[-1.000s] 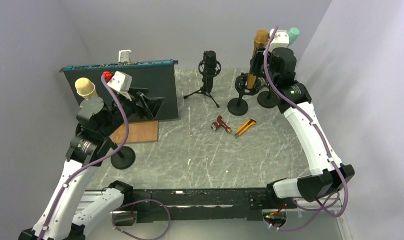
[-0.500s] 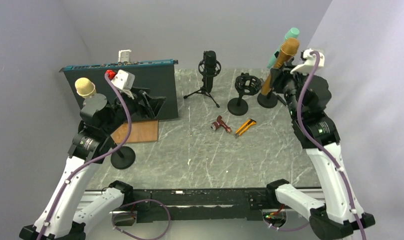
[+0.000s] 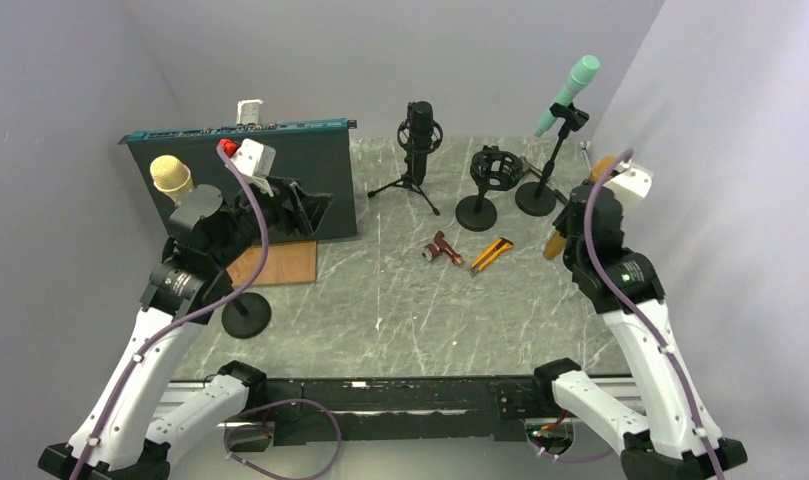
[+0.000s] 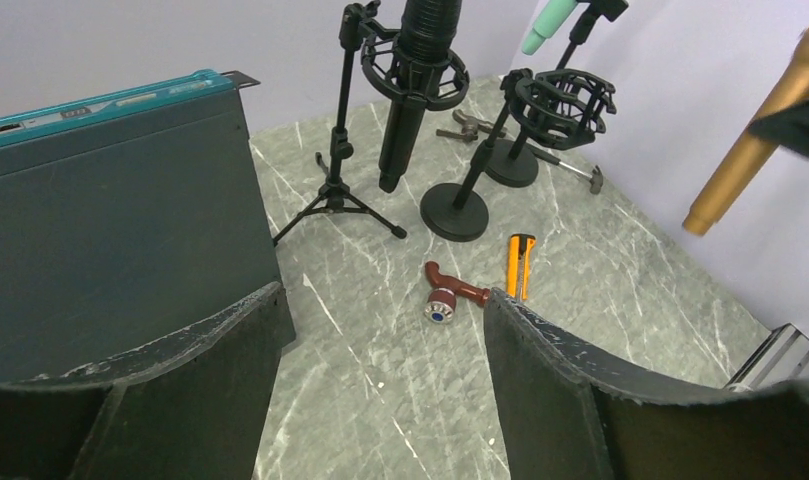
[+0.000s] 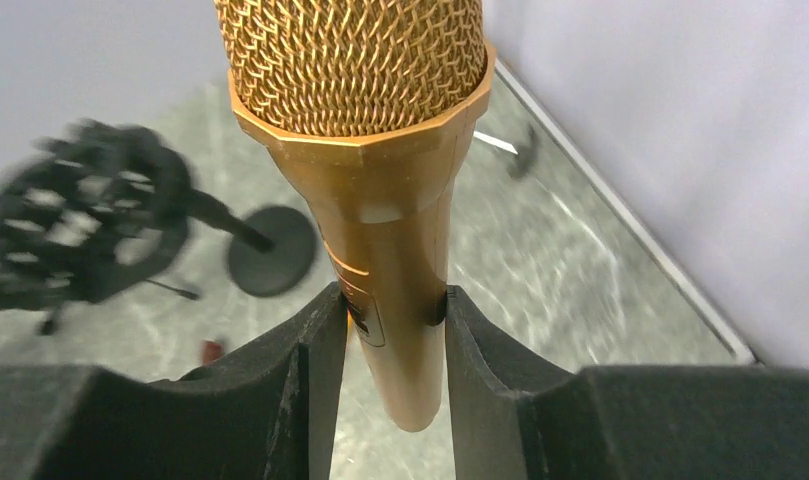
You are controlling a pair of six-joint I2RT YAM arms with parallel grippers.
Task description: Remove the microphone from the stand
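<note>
Within right claw (image 5: 390, 312), microphone (image 5: 380, 190) tilts, grille uppermost.

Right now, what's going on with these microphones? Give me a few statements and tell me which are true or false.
1. The right hand is shut on the gold microphone. True.
2. The gold microphone sits in the shock mount stand. False: the mount is empty, and the right hand holds the microphone clear of it.
3. The left hand grips the orange utility knife. False: that hand is open and empty, and the knife lies on the table.
4. The mint green microphone points up at a tilt. True.
</note>
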